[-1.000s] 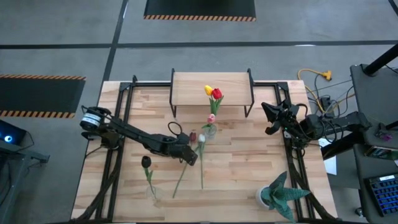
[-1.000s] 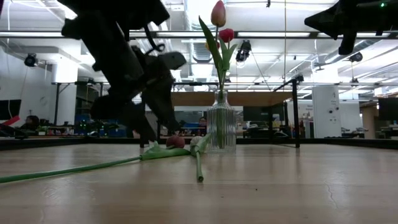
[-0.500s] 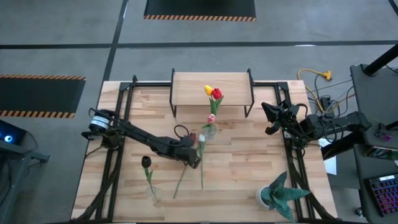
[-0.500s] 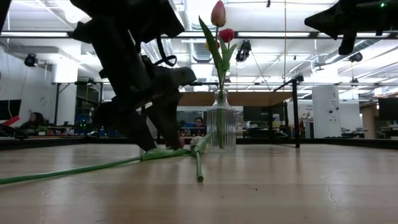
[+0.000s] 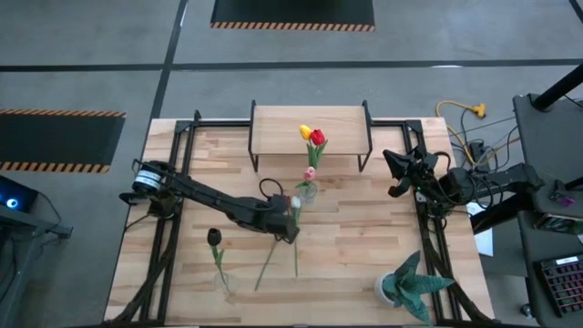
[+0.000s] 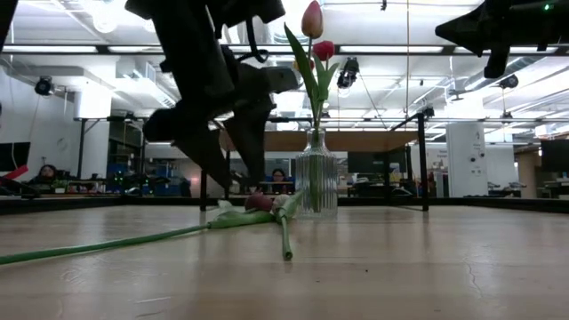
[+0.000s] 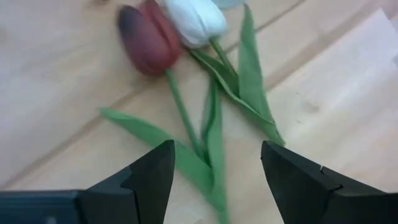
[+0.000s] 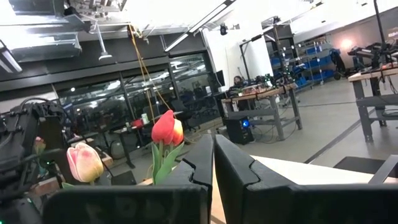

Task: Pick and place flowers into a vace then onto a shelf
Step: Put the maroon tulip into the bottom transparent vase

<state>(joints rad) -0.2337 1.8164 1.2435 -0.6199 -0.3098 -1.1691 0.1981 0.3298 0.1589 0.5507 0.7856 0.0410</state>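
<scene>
A dark red tulip (image 7: 148, 40) and a white tulip (image 7: 196, 22) lie on the table with their heads side by side. Their stems (image 5: 267, 264) run toward the near edge. My left gripper (image 7: 214, 171) hangs open just above them, pointing steeply down, with a finger on either side of the red tulip's stem (image 7: 186, 121). A glass vase (image 6: 316, 182) stands in front of the shelf (image 5: 310, 128) and holds pink, red and yellow tulips (image 5: 315, 138). A dark maroon tulip (image 5: 214, 237) stands in a small glass vase at the near left. My right gripper (image 8: 213, 155) is shut, raised at the table's right edge.
A spiky teal potted plant (image 5: 410, 287) stands at the near right corner. Black frame rails (image 5: 173, 164) run along the table's left and right sides. Bare wood lies between the vase and the right arm (image 5: 428, 178).
My left gripper has moved slightly toward the table's right edge above the lying tulips. It dipped its fingertips toward the table beside the red tulip's head, then rose a little. Its fingers stayed open.
</scene>
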